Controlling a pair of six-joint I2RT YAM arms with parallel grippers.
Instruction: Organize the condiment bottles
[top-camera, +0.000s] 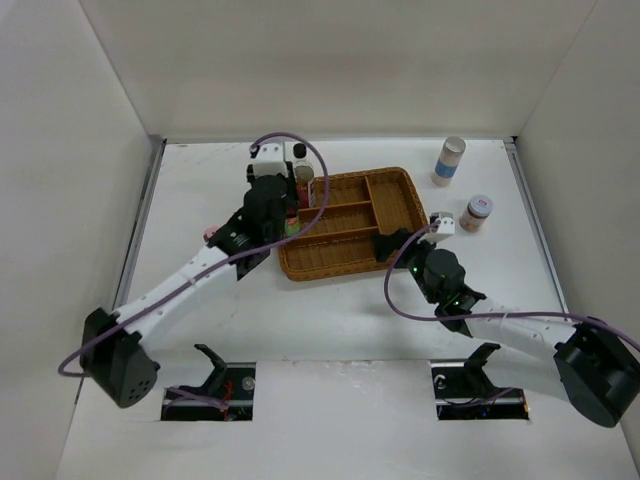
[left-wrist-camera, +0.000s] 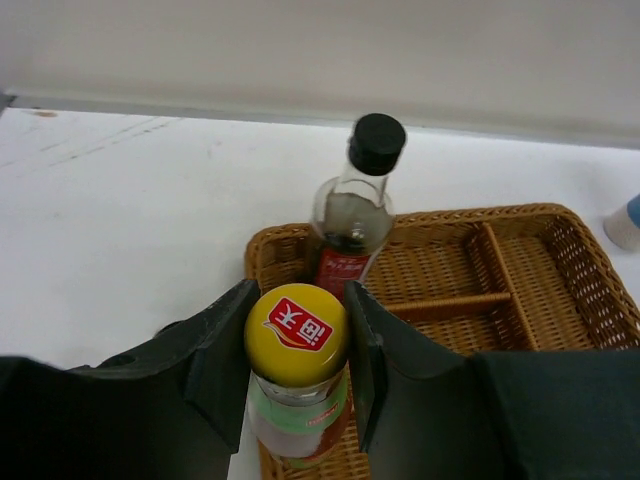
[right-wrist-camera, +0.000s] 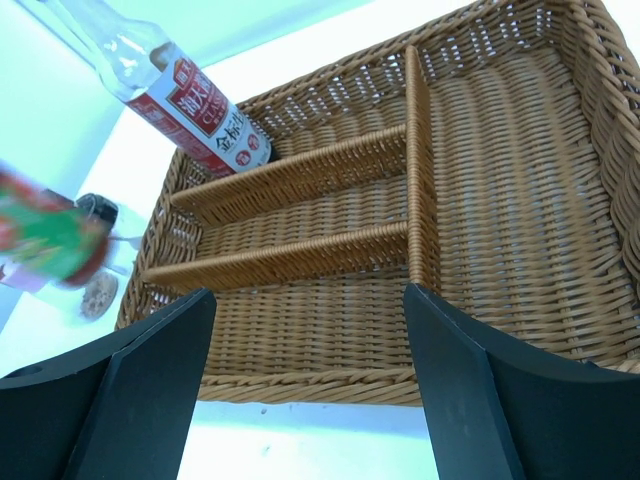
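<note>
Your left gripper (left-wrist-camera: 300, 352) is pinching the yellow-capped red bottle (left-wrist-camera: 296, 322) at the wicker tray's (left-wrist-camera: 520, 212) left end, just beside the black-capped bottle (left-wrist-camera: 352, 215). Your right gripper (right-wrist-camera: 310, 385) is hanging spread, facing the tray.

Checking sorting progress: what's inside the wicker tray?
Only the tall black-capped bottle, standing in a corner compartment. The left pincer, gripping the yellow-capped bottle, hides part of the tray.

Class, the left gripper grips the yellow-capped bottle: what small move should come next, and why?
Probably carry it over the tray and lower it in: the left gripper is shut on the yellow-capped bottle at a corner of the wicker tray, and the compartments next to the tall black-capped bottle look free.
</note>
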